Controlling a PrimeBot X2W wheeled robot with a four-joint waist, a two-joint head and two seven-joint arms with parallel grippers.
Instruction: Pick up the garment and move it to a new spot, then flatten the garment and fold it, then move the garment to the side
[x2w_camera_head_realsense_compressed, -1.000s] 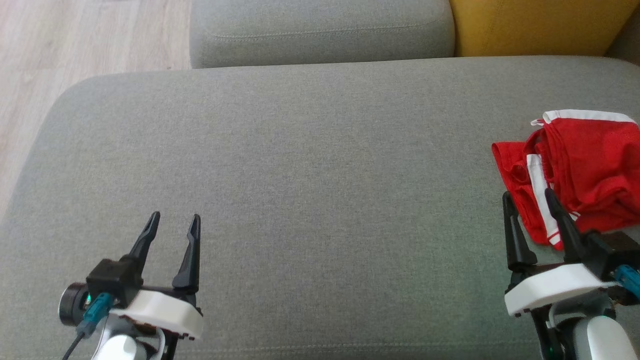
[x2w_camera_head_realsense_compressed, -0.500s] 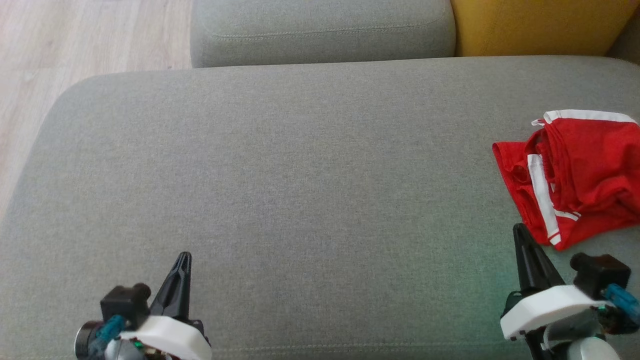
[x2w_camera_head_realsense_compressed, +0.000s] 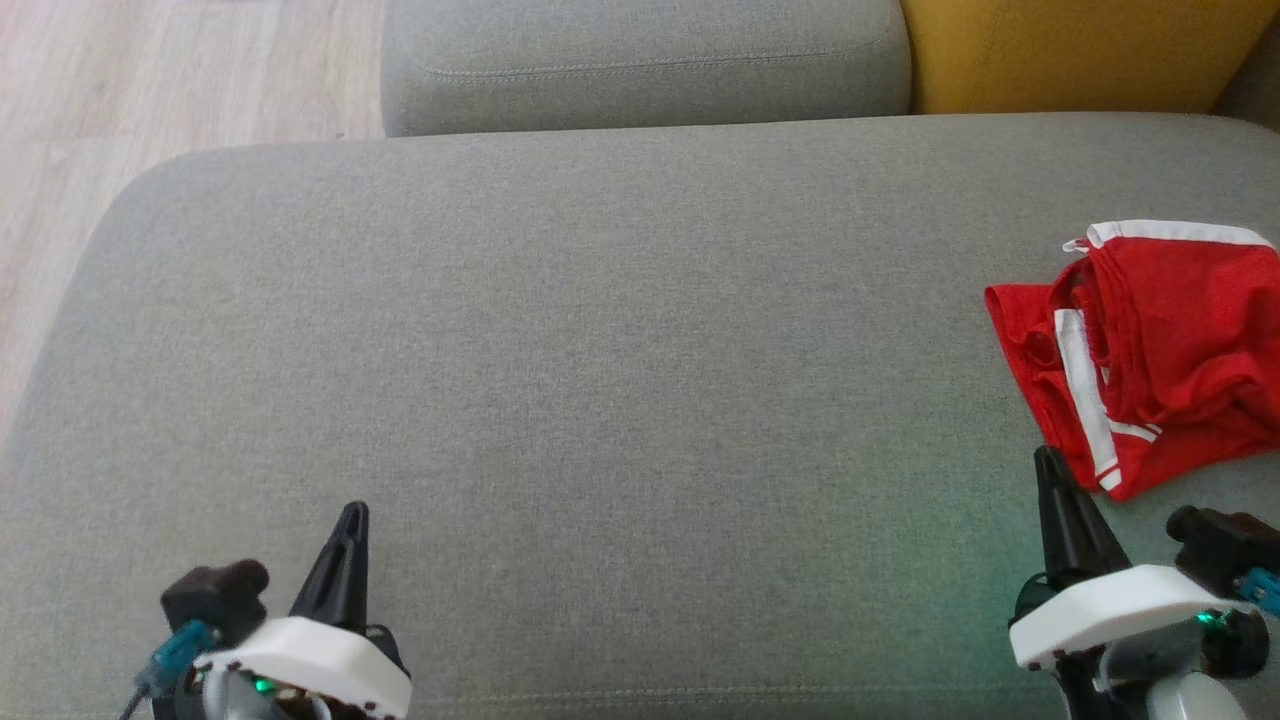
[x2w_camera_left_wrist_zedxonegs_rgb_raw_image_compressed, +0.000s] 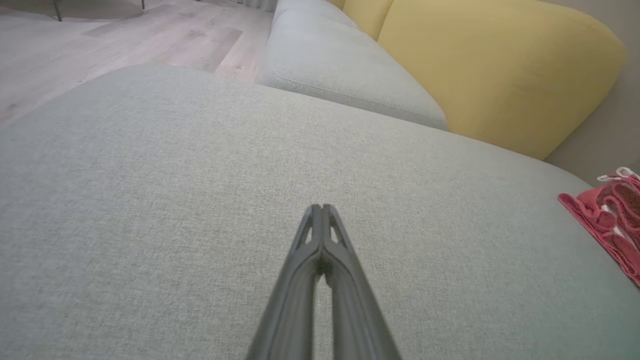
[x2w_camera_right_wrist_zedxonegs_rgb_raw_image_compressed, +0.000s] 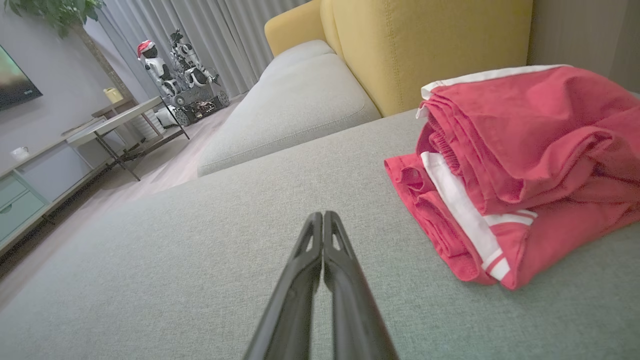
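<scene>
The red garment (x2w_camera_head_realsense_compressed: 1150, 350) with white trim lies bunched in loose folds at the right edge of the grey sofa seat (x2w_camera_head_realsense_compressed: 600, 330) (a yellow backrest (x2w_camera_head_realsense_compressed: 1080, 50) rises behind it). The right gripper (x2w_camera_head_realsense_compressed: 1046, 460) sits just beside its near left corner, fingers pressed together and empty. The left gripper (x2w_camera_head_realsense_compressed: 352, 512), likewise closed on nothing, hovers at the near left, well apart.

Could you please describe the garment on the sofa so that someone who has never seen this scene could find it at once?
Start at the wide grey seat cushion and go to its right end, near the yellow cushion. There lies the garment, a folded heap, the only red thing there, trimmed with white stripes.
</scene>
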